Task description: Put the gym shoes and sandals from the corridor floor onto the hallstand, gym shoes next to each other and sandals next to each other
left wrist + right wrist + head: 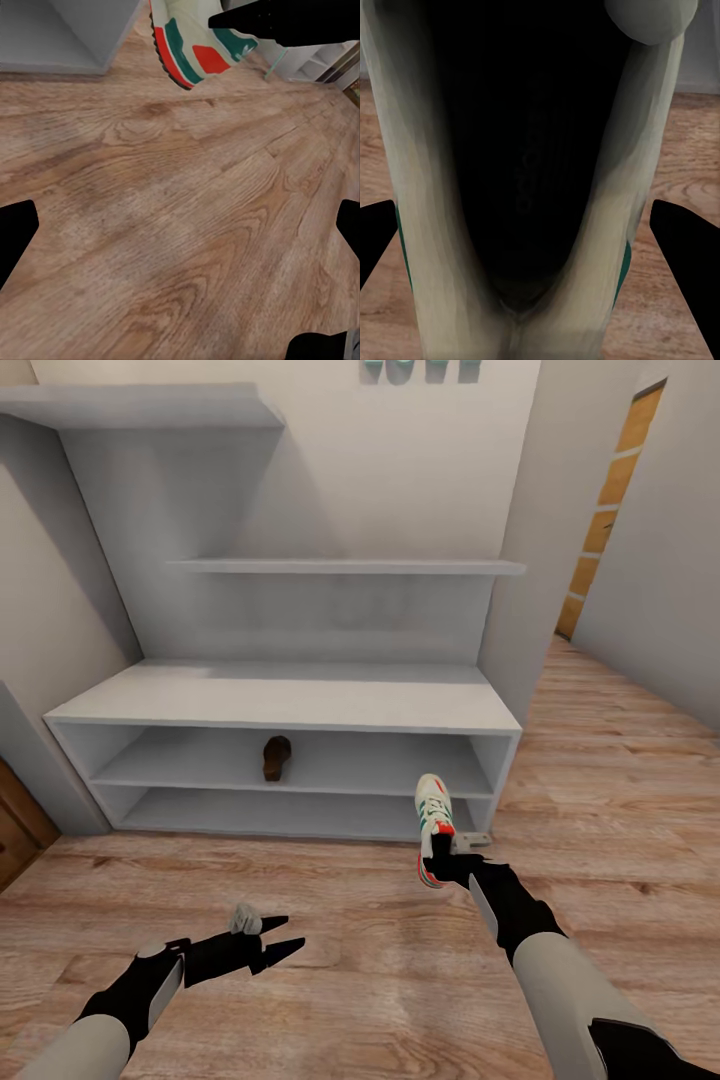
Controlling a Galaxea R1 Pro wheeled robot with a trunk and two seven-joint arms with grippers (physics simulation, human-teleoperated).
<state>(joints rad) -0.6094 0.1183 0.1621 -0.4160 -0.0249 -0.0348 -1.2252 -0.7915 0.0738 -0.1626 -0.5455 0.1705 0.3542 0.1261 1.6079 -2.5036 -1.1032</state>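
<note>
Your right claw [437, 857] grips a gym shoe [434, 826] above wood-plank floor [350, 960], hallstand [300, 705] ahead with one sandal [277, 757] shelved, lettering cropped unreadable; left claw [283, 937] open, empty.

The teal letters [420, 369] on the wall are cut off by the top edge of the head view, so only their lower parts show. The sandal [277, 757] in the hallstand's [300, 705] upper open row is small and dark, and its straps cannot be made out. In the right wrist view the sneaker [532, 195] is so close and blurred that its inside reads as plain black. The right claw [441, 857] meets the sneaker's heel end, so its fingertips cannot be told apart.
</note>
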